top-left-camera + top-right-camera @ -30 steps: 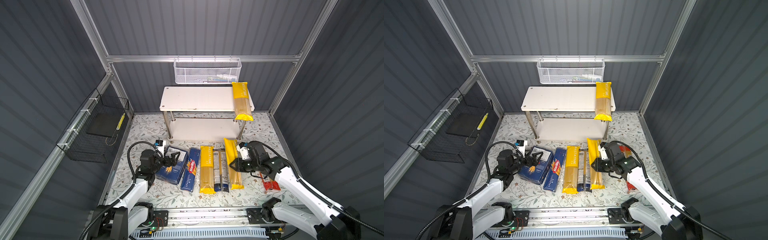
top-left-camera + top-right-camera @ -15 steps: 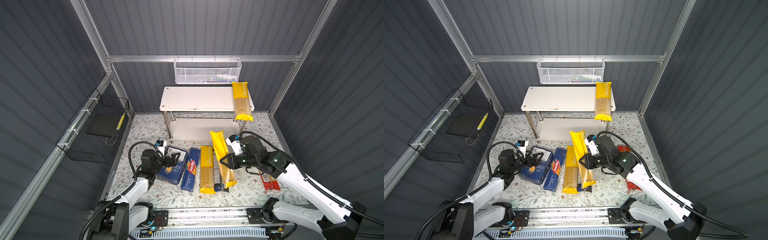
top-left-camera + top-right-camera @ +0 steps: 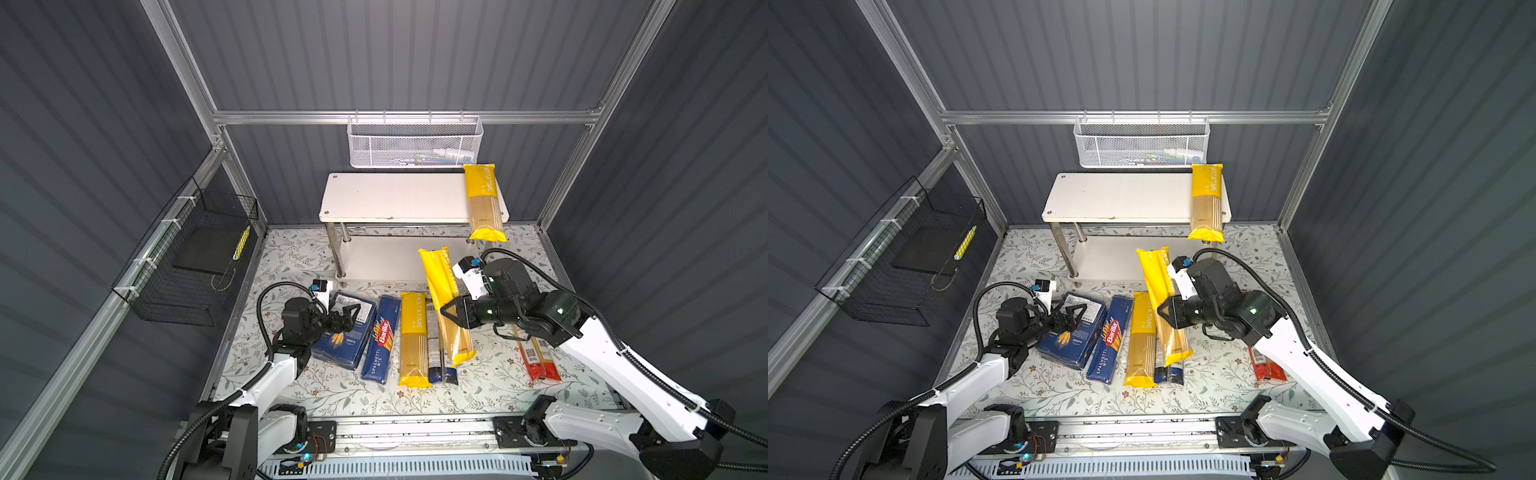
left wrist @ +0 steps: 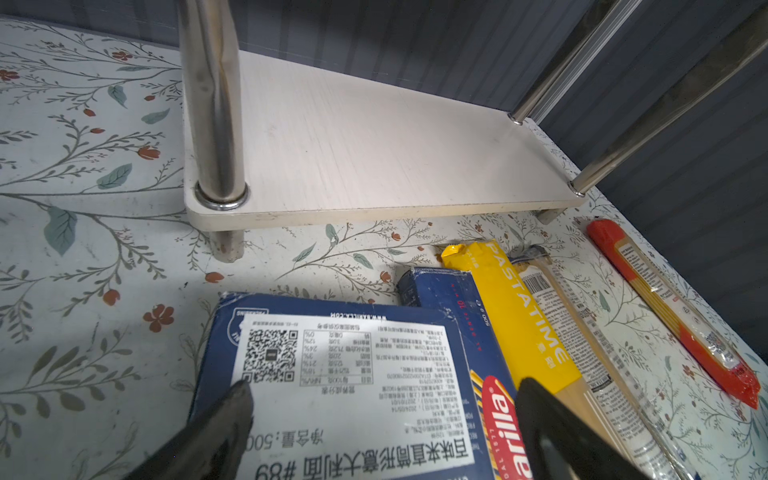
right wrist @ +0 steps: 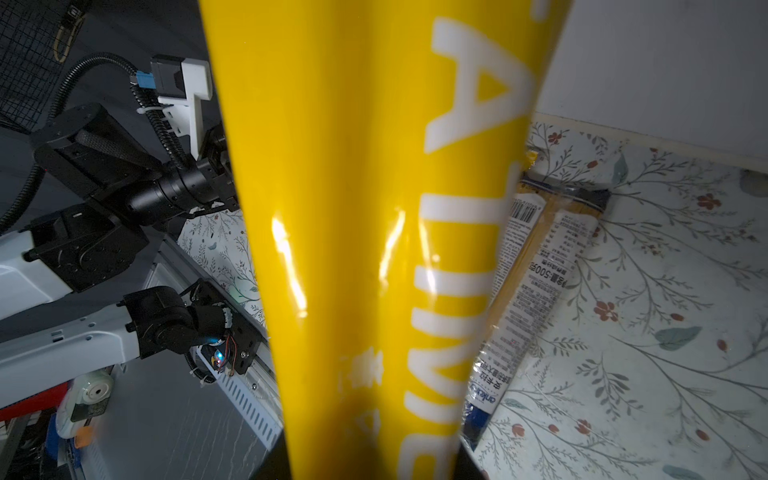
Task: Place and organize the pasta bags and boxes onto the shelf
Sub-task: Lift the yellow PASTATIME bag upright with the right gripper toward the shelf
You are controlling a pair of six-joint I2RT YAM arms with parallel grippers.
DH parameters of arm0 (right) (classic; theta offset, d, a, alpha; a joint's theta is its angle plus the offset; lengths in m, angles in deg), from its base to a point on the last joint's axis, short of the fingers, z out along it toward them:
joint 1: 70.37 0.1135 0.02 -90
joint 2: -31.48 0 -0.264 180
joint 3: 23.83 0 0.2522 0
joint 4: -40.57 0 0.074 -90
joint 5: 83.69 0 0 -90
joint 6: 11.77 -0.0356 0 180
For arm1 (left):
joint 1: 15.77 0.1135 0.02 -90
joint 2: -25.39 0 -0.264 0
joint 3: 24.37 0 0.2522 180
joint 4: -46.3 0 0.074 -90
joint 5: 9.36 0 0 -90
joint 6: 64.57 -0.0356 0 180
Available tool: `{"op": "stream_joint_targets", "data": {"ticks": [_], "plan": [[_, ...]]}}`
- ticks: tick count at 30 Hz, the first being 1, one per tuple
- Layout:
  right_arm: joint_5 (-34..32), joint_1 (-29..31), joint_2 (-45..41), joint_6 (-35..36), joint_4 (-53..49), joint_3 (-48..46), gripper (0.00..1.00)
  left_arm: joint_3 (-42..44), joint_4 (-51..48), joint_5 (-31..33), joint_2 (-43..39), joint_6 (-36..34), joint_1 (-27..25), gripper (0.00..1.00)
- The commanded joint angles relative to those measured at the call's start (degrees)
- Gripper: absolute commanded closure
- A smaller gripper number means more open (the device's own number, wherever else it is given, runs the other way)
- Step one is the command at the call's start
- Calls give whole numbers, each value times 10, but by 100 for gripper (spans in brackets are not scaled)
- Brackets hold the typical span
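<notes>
- Holding the first yellow bag (image 3: pixel 436 274) up off the bench (image 3: pixel 291 266), the right fingers (image 3: pixel 449 309) were shut tight on its middle. Yellow filled most of the right wrist view.
- The long way of this bag ran from front to back. Its far end pointed at the shelf (image 3: pixel 395 199) and sat higher than its near end, which hung low over the bags on the bench.
- The shelf stood at the back, just past the right fingers. I think its top board was higher than the bag, so the bag would need to go up and then forward.
- A second yellow bag (image 3: pixel 482 203) lay on the right end of the top board, with its near end poking out over the front edge. The bare room was to the left of it.
- The right arm was the nearer one to that bare room — and it had the bag.
- The left fingers (image 3: pixel 354 316) were wide apart and held nothing. They hung just over the wide blue box (image 3: pixel 345 345) on the left side of the bench.
- Lying on the bench too were the slim blue box (image 3: pixel 380 336), a third yellow bag (image 3: pixel 413 336), a dark bag (image 3: pixel 442 374) and, well apart on the right, a red bag (image 3: pixel 540 365).
- The bag was long, so one end might bump the front edge of the shelf — it would want to go in flat.
</notes>
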Motion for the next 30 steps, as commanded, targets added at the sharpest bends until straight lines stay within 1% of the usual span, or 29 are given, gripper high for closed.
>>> {"op": "stream_joint_targets", "data": {"ticks": [1,4,9,15,20,26,30], "plan": [[-17,3,-2,29,20,82,100,-8,-2,5,-6,-10,-4,1],[-36,3,29,40,-13,140,100,-8,0,5,-7,-10,-4,1],[-66,2,55,49,-26,202,100,-7,-2,5,-8,-9,-4,1],[-77,-3,101,65,-23,277,100,-6,-3,6,-10,-8,-4,1],[-84,-27,144,82,-26,345,100,-4,-3,9,-13,-7,-5,1],[-31,-79,192,77,-13,410,100,-5,-3,11,-14,-7,-4,1],[-6,-97,225,76,1,454,100,-4,-3,12,-12,-6,-4,1]]}}
